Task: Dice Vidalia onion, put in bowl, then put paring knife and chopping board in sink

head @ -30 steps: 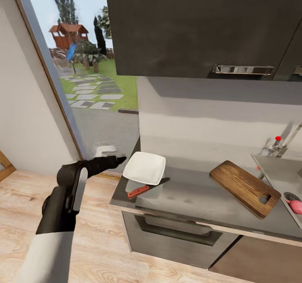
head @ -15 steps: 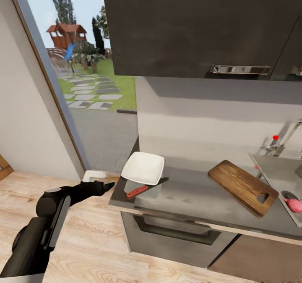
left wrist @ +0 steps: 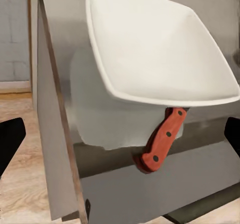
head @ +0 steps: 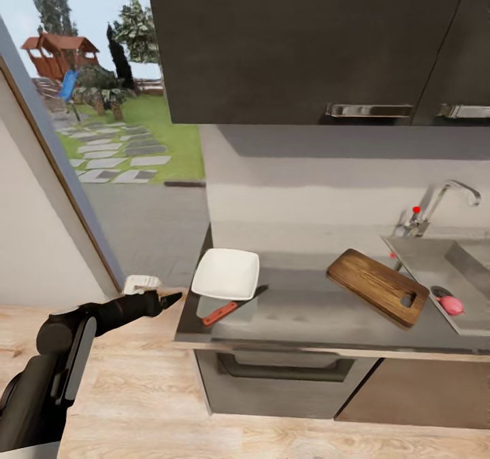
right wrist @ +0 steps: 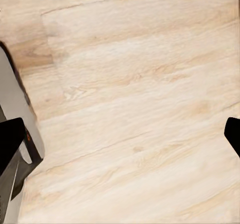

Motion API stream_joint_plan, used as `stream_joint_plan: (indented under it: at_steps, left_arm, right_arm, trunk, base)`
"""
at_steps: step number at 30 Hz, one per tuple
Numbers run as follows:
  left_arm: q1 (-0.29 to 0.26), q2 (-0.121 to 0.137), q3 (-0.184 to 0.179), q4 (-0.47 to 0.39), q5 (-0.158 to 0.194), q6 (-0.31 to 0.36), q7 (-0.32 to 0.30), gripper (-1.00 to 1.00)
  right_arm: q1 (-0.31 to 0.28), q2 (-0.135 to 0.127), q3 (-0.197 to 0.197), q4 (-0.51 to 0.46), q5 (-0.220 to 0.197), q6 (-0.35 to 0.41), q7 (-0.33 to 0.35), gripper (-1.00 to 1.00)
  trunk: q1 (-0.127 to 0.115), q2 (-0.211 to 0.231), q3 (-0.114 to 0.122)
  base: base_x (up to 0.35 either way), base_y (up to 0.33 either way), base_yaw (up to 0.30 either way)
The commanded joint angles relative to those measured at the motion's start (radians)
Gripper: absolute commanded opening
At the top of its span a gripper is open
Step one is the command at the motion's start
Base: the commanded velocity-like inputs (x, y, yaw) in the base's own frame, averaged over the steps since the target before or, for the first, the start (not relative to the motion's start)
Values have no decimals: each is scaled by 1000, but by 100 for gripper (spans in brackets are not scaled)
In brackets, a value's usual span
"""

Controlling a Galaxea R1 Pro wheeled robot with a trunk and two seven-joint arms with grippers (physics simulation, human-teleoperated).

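Observation:
The white bowl (head: 225,273) sits at the left end of the countertop (head: 306,316). The paring knife (head: 219,312) lies against the bowl's front edge, red handle toward the counter's corner. In the left wrist view the knife handle (left wrist: 162,141) sticks out from under the bowl's (left wrist: 160,49) rim. The chopping board (head: 378,286) lies bare beside the sink (head: 435,261), where the Vidalia onion (head: 450,304) rests near the drain. My left gripper (head: 170,299) (left wrist: 120,134) hangs open just left of the counter's end, holding nothing. My right gripper (right wrist: 120,136) is open over wood floor.
Dark upper cabinets (head: 306,43) hang over the counter. A curved chrome tap (head: 442,203) stands behind the sink. A large window (head: 102,139) fills the wall to the left. Grey lower cabinets (head: 286,384) sit below the worktop, with wood-plank floor (head: 170,404) in front.
The view has shifted, bringing more of the sink and the tap into sight. My left arm has dropped lower and now points at the counter's left end.

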Motion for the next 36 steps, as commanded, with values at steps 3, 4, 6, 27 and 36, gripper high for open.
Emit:
stream_joint_plan:
  at_steps: [3,4,6,27,36]
  left_arm:
    - [0,0,1,-1,1,-3,-4,100]
    - [0,0,1,-1,1,-7,-3,100]
    - [0,-1,0,-1,1,-7,-4,100]
    - [-1,-3,-39,-1,-1,-10,-3,100]
    - [0,-4,-95,-1,-1,-10,-2,100]
  right_arm:
    - [-1,-1,-45,2,-1,-28,-2,100]
    - [-1,-2,-61,2,0,-37,-2,100]
    - [-1,-3,-65,1,0,-40,-3,100]
    - [-1,-299,-300,-894,-195,399,271,100]
    - [-1,-299,-351,-1157,-228,509,272,100]
  trunk:
    - [1,-2,-2]
    - [1,-2,-2]
    - [1,-2,-2]
    - [1,-2,-2]
    - [1,-2,-2]
  base:
    - [0,301,-255]
    - [0,257,-73]
    - [0,152,-42]
    - [0,13,-3]
    - [0,0,0]
